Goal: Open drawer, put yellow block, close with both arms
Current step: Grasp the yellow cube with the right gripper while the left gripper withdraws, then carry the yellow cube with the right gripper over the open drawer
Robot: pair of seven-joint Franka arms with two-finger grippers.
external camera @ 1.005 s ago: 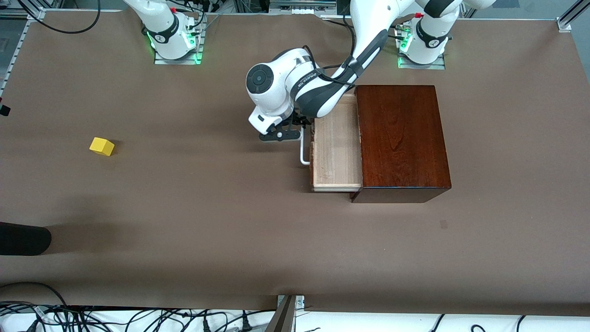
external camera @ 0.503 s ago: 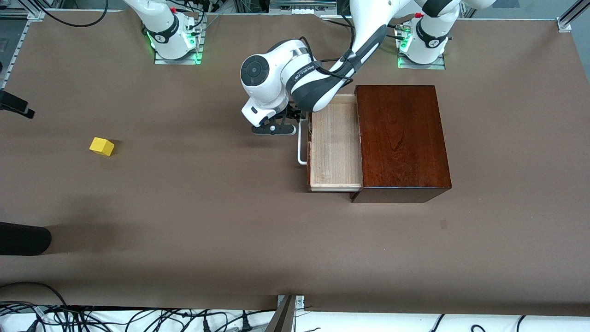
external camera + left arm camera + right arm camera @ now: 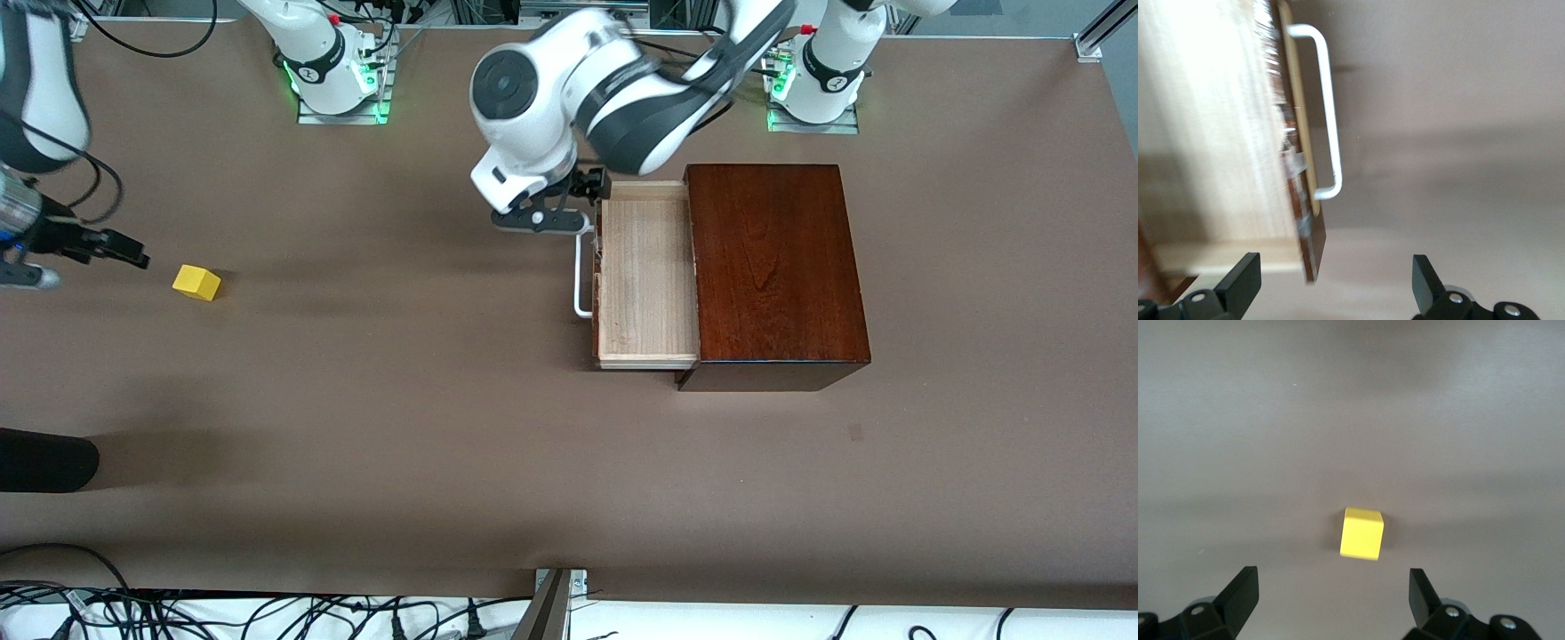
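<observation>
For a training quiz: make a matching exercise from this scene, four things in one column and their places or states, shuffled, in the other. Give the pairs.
Things
1. small bright yellow block
2. pale wood drawer with white bar handle
3. left gripper
4. right gripper

States
A. pulled out of the dark mahogany box, nothing in it
B. open, in the air beside the block, toward the right arm's end
C. resting on the brown table, not held
D. open, in the air by the drawer's front

Pairs: 1-C, 2-A, 3-D, 4-B

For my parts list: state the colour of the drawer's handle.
White; the handle shows best in the left wrist view.
</observation>
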